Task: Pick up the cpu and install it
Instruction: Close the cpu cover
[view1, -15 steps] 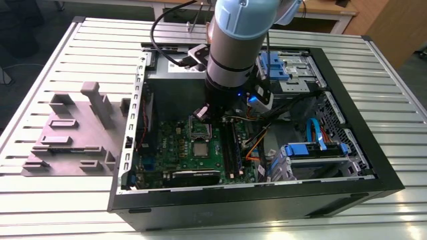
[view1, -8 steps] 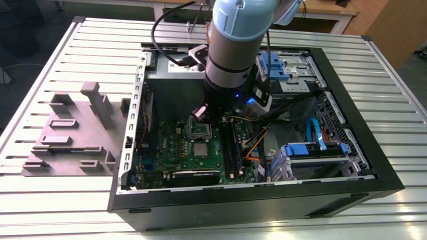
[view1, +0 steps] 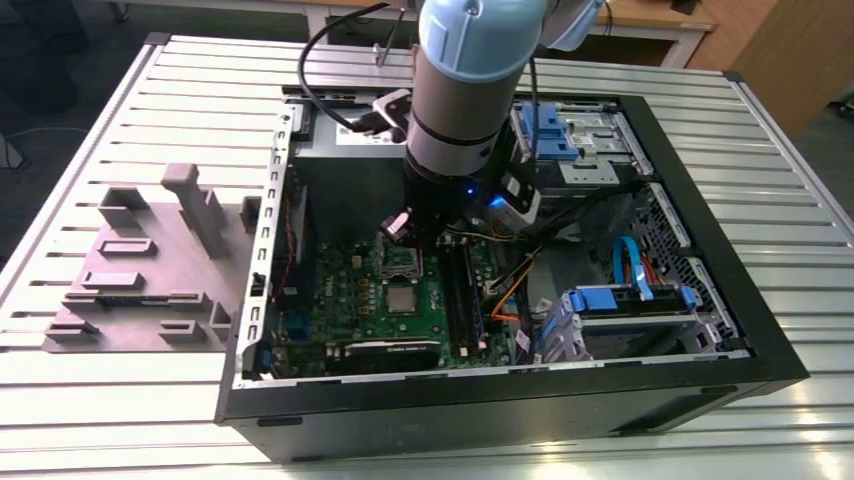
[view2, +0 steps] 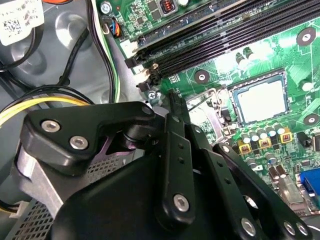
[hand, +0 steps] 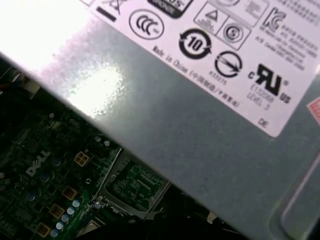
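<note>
The cpu (view2: 261, 101) sits in its socket. I cannot tell the gripper (view2: 172, 107) state; a low pass could catch the open frame (view1: 400, 262).

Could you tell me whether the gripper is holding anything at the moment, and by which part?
It cannot be told; the cpu lies in its socket on the motherboard.

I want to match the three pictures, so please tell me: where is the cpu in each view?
Exterior view: the cpu lies flat near the middle of the green motherboard.
Second wrist view: the cpu lies beside the long memory slots.
First wrist view: I cannot make it out.
Shared landmark: the green motherboard, seen in all three views.
</note>
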